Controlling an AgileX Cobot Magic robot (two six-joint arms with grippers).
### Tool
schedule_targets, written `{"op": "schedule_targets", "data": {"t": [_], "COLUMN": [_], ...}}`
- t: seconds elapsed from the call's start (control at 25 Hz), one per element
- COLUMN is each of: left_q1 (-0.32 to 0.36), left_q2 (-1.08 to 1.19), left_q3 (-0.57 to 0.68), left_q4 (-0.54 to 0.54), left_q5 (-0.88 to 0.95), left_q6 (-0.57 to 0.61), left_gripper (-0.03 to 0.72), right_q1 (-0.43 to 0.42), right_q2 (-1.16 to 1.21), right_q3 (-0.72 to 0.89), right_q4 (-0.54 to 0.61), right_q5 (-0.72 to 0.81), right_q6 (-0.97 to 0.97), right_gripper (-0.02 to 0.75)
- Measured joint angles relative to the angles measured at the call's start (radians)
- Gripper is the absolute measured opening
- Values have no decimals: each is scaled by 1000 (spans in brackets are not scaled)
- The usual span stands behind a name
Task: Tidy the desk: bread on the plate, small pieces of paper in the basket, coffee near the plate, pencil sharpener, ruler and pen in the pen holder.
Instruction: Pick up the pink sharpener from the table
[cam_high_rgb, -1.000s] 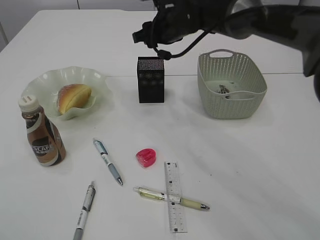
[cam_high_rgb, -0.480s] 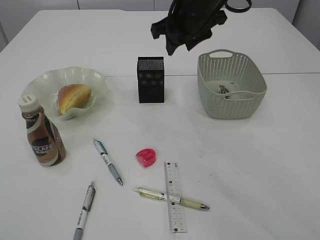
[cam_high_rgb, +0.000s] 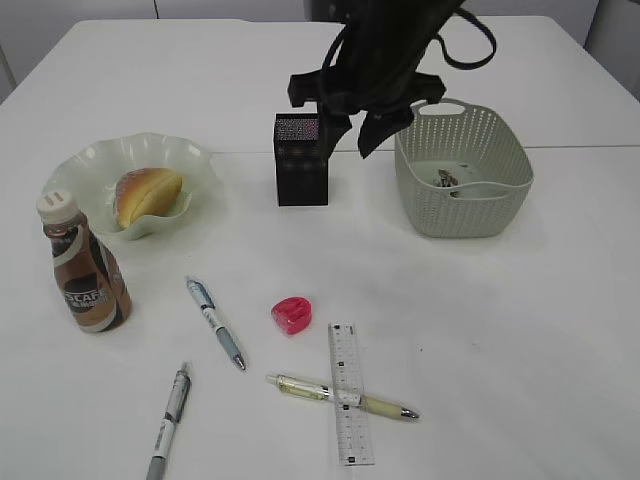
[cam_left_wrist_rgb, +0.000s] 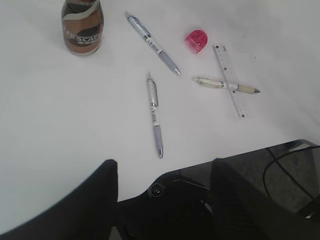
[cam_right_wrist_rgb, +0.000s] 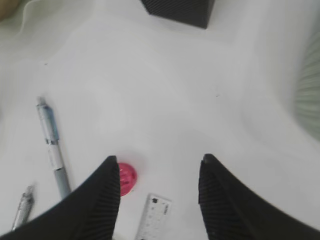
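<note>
Five items are still lying loose for you — three pens, the pink sharpener (cam_high_rgb: 292, 314) and the ruler (cam_high_rgb: 348, 392) — while the bread (cam_high_rgb: 148, 195) is sitting on the plate (cam_high_rgb: 90, 160), coffee (cam_high_rgb: 84, 268) beside it, and your right gripper (cam_right_wrist_rgb: 159, 172) is hanging released and empty.

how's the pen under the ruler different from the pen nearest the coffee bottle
The pen under the ruler has a yellowish-clear barrel; the pen nearest the coffee bottle is blue and silver. The first lies almost crosswise with the ruler resting across its middle; the second lies bare on the desk, slanted, touching nothing. The first sits nearer the front edge, the second closer to the coffee bottle. Both lie flat, outside the pen holder.
</note>
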Motion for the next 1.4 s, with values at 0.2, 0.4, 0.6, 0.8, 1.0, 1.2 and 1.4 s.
{"op": "schedule_targets", "data": {"t": [0.2, 0.4, 0.6, 0.8, 1.0, 1.2, 1.4], "left_q1": [0, 0, 0, 0, 0, 0, 0], "left_q2": [0, 0, 0, 0, 0, 0, 0], "left_q3": [0, 0, 0, 0, 0, 0, 0], "left_q4": [-26, -27, -23, -13, -11, -11, -11], "left_q5": [0, 0, 0, 0, 0, 0, 0], "left_q6": [0, 0, 0, 0, 0, -2, -2], "left_gripper": [433, 433, 433, 433, 433, 433, 434], "right_q1": [27, 96, 150, 174, 203, 209, 209], "right_q2": [0, 0, 2, 54, 118, 141, 165], "right_q3": [95, 150, 150, 150, 150, 150, 150], "right_q4": [45, 33, 22, 17, 15, 5, -41], "right_q5": [0, 0, 0, -2, -6, -7, -12], "right_q6": [43, 11, -38, -75, -94, -99, -74], "right_gripper": [372, 372, 372, 372, 372, 384, 478]}}
